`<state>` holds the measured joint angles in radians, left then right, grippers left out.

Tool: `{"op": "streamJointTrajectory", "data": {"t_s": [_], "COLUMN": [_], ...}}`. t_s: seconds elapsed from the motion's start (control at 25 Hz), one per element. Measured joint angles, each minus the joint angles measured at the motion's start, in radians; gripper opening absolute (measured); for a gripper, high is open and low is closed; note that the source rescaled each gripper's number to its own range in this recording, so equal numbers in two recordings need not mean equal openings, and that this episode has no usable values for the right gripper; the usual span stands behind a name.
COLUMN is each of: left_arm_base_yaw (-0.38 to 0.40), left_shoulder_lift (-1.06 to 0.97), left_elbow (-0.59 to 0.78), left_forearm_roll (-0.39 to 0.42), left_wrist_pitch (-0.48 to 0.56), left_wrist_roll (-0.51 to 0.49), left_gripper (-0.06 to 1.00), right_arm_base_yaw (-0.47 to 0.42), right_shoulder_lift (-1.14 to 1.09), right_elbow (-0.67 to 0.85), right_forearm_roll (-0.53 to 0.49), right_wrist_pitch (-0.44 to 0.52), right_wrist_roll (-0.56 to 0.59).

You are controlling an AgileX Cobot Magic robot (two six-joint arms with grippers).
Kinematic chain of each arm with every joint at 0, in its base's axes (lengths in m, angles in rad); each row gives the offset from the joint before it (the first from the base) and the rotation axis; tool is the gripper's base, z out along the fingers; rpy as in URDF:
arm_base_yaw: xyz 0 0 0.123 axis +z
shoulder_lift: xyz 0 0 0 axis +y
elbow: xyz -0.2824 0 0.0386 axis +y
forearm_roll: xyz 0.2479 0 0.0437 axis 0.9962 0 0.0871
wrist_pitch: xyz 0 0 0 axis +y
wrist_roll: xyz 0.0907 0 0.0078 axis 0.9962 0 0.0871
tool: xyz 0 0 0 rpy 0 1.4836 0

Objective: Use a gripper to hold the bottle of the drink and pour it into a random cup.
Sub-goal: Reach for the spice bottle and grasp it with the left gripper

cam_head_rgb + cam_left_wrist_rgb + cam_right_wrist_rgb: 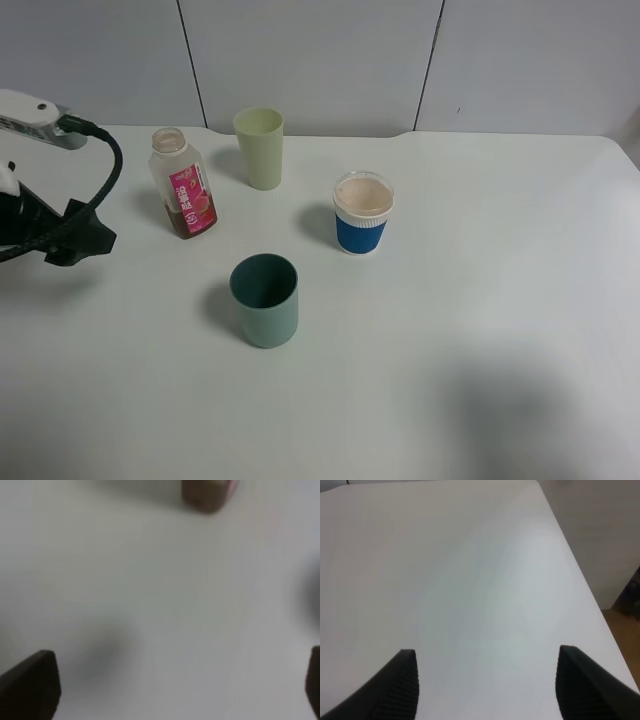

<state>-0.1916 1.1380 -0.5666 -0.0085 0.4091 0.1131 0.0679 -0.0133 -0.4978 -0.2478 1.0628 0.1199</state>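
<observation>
Starting nearest, the teal cup (265, 300) stands on the counter (480, 330), seemingly empty. Beyond it the bottle (184, 185) stands upright, ungrasped, brown drink (195, 225) low inside. The left tool (172, 685) is spread wide, empty, short of it. The right tool (490, 685) is likewise released. Grasping and pouring remain. The left wrist view blurs and crops the bottle.

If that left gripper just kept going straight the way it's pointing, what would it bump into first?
Probably the table top, lying ahead within the open left gripper's span; the bottle stands farther off.
</observation>
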Motion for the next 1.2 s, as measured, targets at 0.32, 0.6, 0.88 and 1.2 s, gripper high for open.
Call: {"op": "streamJointTrajectory", "data": {"t_s": [0.32, 0.6, 0.88, 1.2], "left_arm_base_yaw": [-0.019, -0.019, -0.019, -0.019], "left_shoulder_lift": [0.094, 0.184, 0.28, 0.373], "left_elbow": [0.0, 0.0, 0.0, 0.0], "left_forearm_roll": [0.037, 0.073, 0.077, 0.094], "left_wrist_pitch": [-0.135, -0.242, -0.327, -0.426], "left_wrist_roll": [-0.061, -0.061, -0.061, -0.064], "left_gripper": [1.0, 1.0, 1.0, 1.0], "right_arm_base_yaw": [0.0, 0.0, 0.0, 0.0], "right_shoulder_lift": [0.0, 0.0, 0.0, 0.0], "right_elbow": [0.0, 0.0, 0.0, 0.0], "right_forearm_roll": [0.0, 0.0, 0.0, 0.0], "right_wrist_pitch": [0.0, 0.0, 0.0, 0.0], "right_wrist_roll": [0.0, 0.0, 0.0, 0.0]}}
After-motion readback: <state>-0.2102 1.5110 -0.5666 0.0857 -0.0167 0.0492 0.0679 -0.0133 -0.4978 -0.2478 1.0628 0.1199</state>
